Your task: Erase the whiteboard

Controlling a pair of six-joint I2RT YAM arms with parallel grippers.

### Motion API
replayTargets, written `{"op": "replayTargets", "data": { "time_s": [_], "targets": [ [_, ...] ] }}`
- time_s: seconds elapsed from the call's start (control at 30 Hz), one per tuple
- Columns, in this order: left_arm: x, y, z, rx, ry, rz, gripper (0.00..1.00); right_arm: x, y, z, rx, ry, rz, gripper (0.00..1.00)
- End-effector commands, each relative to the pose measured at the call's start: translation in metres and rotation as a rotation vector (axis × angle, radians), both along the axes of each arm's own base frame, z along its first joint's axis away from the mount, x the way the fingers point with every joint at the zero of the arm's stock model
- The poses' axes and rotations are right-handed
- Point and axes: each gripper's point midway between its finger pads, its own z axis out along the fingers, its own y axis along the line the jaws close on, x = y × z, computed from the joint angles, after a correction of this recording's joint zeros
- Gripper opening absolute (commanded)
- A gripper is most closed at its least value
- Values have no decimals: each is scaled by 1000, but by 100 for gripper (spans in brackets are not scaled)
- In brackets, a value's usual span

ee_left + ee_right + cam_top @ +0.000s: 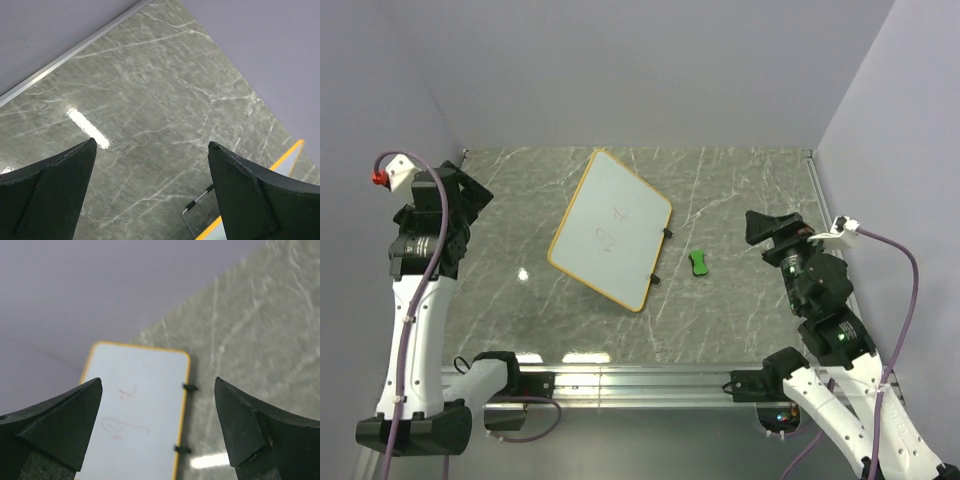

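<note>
Whiteboard (610, 228) lies angled on the surface (740, 310); my left pincer (470, 190) and right pincer (753, 228) hang wide open, empty, well apart from it.

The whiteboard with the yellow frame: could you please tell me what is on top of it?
Only faint red marker scribbles show on the flat white, yellow-framed whiteboard; nothing rests on it. The small green eraser lies beside it, apart. The grey marble table under it is hidden.
</note>
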Motion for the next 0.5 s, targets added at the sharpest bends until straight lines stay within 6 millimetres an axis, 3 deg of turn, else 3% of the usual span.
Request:
{"op": "replayTargets", "data": {
  "time_s": [0.0,0.13,0.3,0.37,0.47],
  "targets": [
    [1,-13,-5,3,20,-92,100,-11,-1,-46,3,205,-6,100],
    [-7,-28,-10,-34,-11,-164,99,-11,1,-53,-92,281,18,100],
    [-23,-25,-34,-62,65,-118,99,4,15,-66,-206,428,79,100],
    [-24,-30,-33,-66,49,-153,99,14,15,-71,-234,492,57,100],
    [-28,-41,-35,-95,22,-207,99,22,21,-95,-301,640,76,100]
  ]
}}
